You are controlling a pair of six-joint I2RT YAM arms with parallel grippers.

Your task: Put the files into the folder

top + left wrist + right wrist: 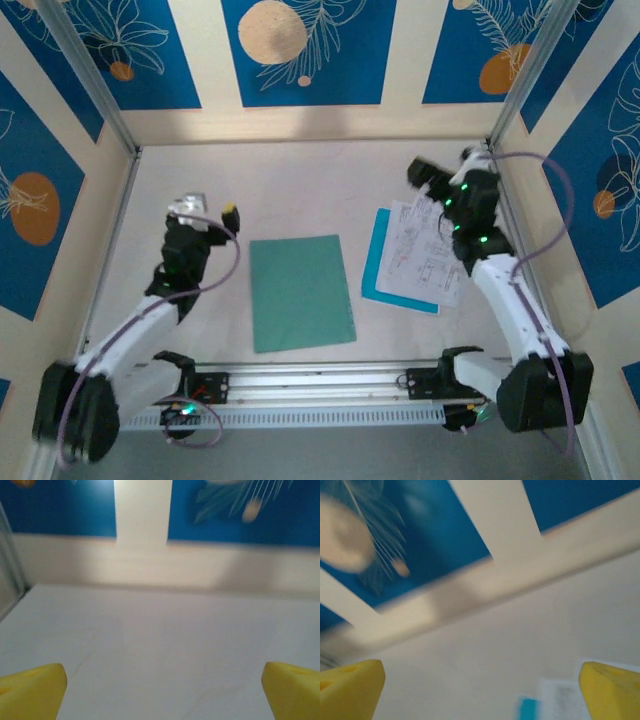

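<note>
Several white printed paper sheets [425,255] lie on a light-blue sheet [373,264] by the table's [300,190] right edge, with the teal card folder [300,292] mid-table. They look light, floppy and probably slippery, so pinch a free corner. The left gripper [162,692] and right gripper [481,690] gape wide, empty.

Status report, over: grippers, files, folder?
Left gripper open, empty. Right gripper open, empty. Files outside the folder, lying on a light-blue sheet to its right. Folder flat, closed.

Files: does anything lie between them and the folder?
Nothing visible does. The files rest on a light-blue sheet at right; only bare table separates them from the folder, which lies flat at centre.
</note>
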